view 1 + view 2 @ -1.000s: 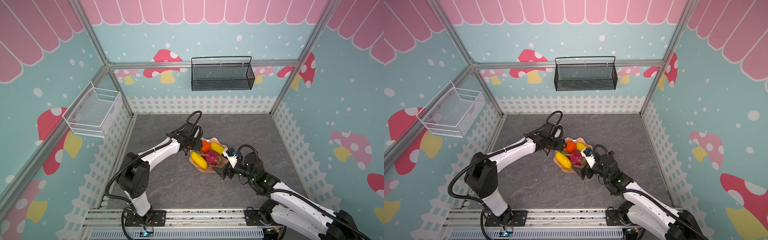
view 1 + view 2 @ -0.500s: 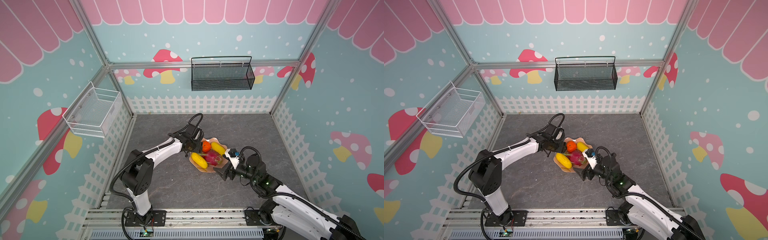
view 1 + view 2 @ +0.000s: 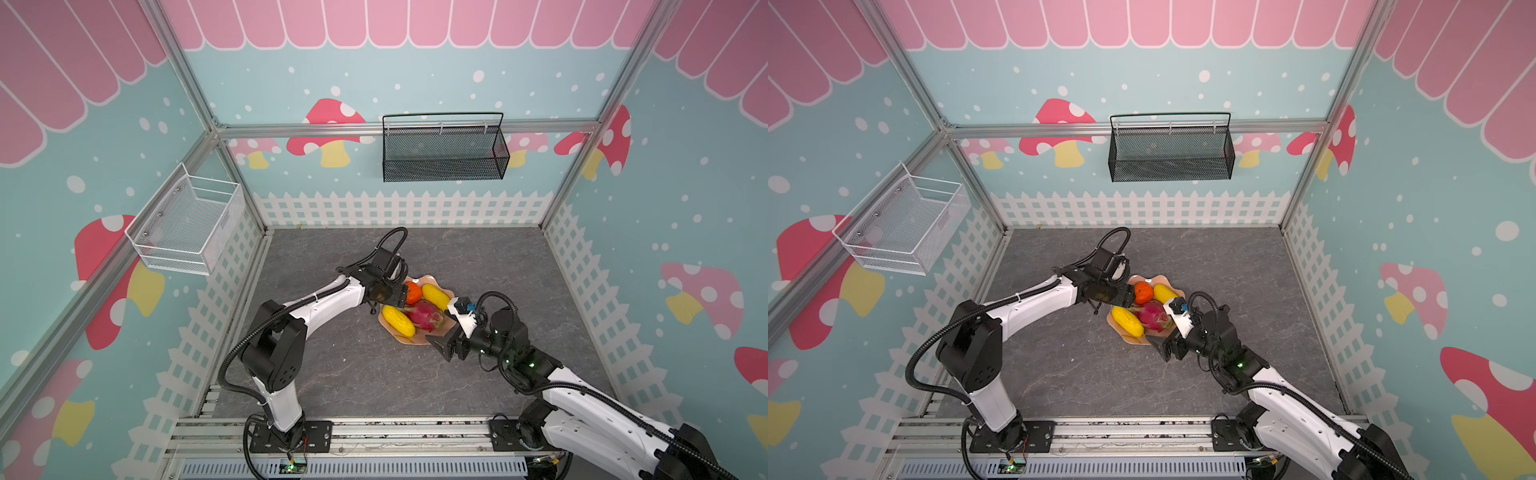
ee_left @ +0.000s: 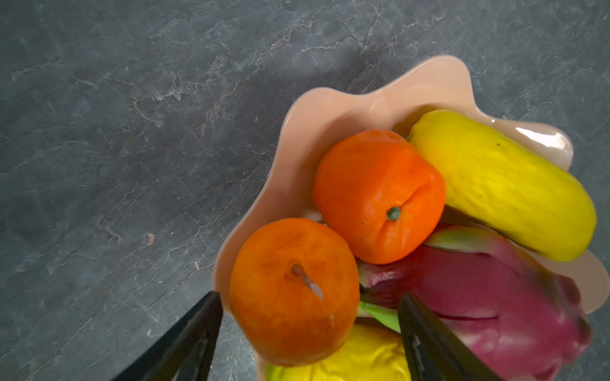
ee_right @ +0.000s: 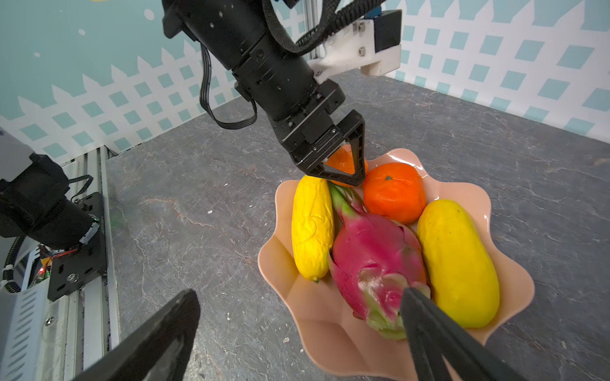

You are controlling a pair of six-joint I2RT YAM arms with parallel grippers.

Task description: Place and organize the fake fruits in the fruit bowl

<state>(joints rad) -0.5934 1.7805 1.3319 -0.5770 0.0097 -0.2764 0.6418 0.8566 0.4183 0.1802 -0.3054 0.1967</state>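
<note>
Left tool (image 4: 309,294) has opened off the tangerine (image 4: 284,316).

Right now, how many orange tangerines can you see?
2. One tangerine sits in the fruit bowl against a yellow fruit; the other lies beside it near the rim, between the left gripper's open jaws. No others show.

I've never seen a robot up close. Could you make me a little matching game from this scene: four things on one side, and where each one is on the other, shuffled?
Things
1. dragon fruit
2. black mesh basket
3. white wire basket
4. left gripper

Places
A. hangs on the left side wall
B. open, astride a tangerine in the bowl
C. lies between two yellow fruits
D. hangs on the back wall

Pairs: 1-C, 2-D, 3-A, 4-B
</note>
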